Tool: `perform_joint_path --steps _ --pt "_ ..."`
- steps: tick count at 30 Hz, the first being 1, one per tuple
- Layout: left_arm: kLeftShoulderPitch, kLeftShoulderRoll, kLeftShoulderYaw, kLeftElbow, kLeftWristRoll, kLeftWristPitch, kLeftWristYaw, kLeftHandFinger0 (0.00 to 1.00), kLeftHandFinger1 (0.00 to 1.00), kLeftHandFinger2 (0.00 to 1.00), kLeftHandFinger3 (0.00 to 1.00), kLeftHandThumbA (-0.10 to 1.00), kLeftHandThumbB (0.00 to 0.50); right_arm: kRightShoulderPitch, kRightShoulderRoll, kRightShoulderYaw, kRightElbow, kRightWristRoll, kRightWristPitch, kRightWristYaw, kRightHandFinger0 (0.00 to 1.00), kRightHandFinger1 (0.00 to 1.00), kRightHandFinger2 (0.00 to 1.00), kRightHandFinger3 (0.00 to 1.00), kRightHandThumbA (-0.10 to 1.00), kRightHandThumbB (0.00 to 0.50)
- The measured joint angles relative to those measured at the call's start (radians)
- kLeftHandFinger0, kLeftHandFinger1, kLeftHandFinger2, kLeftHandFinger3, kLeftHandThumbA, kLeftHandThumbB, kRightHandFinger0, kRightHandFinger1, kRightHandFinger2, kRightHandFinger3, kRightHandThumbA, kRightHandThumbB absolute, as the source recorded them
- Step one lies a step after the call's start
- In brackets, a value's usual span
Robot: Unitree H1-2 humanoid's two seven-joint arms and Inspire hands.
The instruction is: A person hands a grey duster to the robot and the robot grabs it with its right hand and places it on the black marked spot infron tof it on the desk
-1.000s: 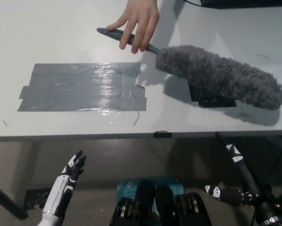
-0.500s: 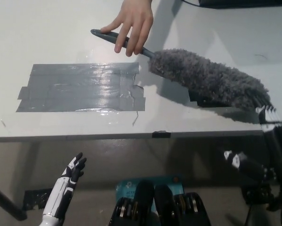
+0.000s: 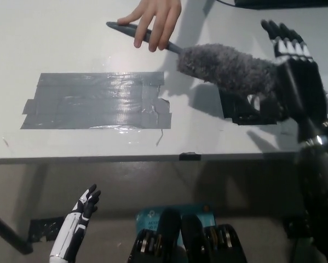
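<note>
A person's hand (image 3: 155,21) at the top holds the dark handle of the grey duster (image 3: 224,66), whose fluffy head hangs over the right part of the white desk (image 3: 70,44). My black right hand (image 3: 292,71) is raised over the desk at the duster's right end, fingers spread, covering the tip of the fluffy head. The black marked spot (image 3: 246,112) lies on the desk under the duster and is partly hidden by my right hand. My white left hand (image 3: 79,216) rests open below the desk's front edge at the lower left.
A large patch of grey tape (image 3: 92,101) covers the desk's left-middle. A small black mark (image 3: 189,156) sits on the front edge. A dark object (image 3: 284,3) lies at the top right edge.
My right arm has risen from below the desk edge up over the desk to the duster's right end. The person's hand has kept the duster near the same place.
</note>
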Motion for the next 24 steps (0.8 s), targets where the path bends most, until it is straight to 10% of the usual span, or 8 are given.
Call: perform_joint_path --steps 14,17,18,19,21,22,24 --pt "0.009 0.006 -0.019 0.0 0.002 -0.001 -0.007 1.0 1.0 1.0 1.0 1.0 0.2 -0.147 0.014 0.112 0.321 -0.055 0.082 -0.01 1.0 1.0 1.0 1.0 1.0 0.5" --pt "0.013 0.008 -0.023 0.0 0.002 -0.001 -0.012 1.0 1.0 1.0 1.0 1.0 0.195 -0.16 0.019 0.132 0.359 -0.063 0.091 -0.023 1.0 1.0 1.0 1.0 0.86 0.482" --pt "0.014 0.008 -0.024 0.0 0.002 -0.001 -0.013 1.0 1.0 1.0 1.0 1.0 0.187 -0.164 0.02 0.133 0.37 -0.064 0.091 -0.034 1.0 1.0 1.0 1.0 0.55 0.399" --pt "0.016 0.008 -0.025 0.0 0.002 -0.001 -0.013 1.0 1.0 1.0 1.0 1.0 0.188 -0.167 0.023 0.132 0.385 -0.063 0.089 -0.056 0.95 0.92 1.0 1.0 0.36 0.345" --pt "0.018 0.008 -0.025 0.0 0.002 -0.001 -0.013 1.0 1.0 1.0 1.0 1.0 0.193 -0.168 0.031 0.129 0.411 -0.063 0.084 -0.095 0.11 0.2 0.44 0.56 -0.06 0.248" --pt "0.019 0.008 -0.025 0.001 0.002 -0.001 -0.013 1.0 1.0 1.0 1.0 1.0 0.194 -0.167 0.035 0.129 0.426 -0.063 0.082 -0.113 0.0 0.05 0.43 0.45 -0.1 0.218" --pt "0.02 0.008 -0.026 0.003 0.002 0.0 -0.013 1.0 1.0 1.0 1.0 1.0 0.193 -0.167 0.041 0.129 0.449 -0.063 0.077 -0.146 0.0 0.27 0.83 0.77 -0.1 0.202"
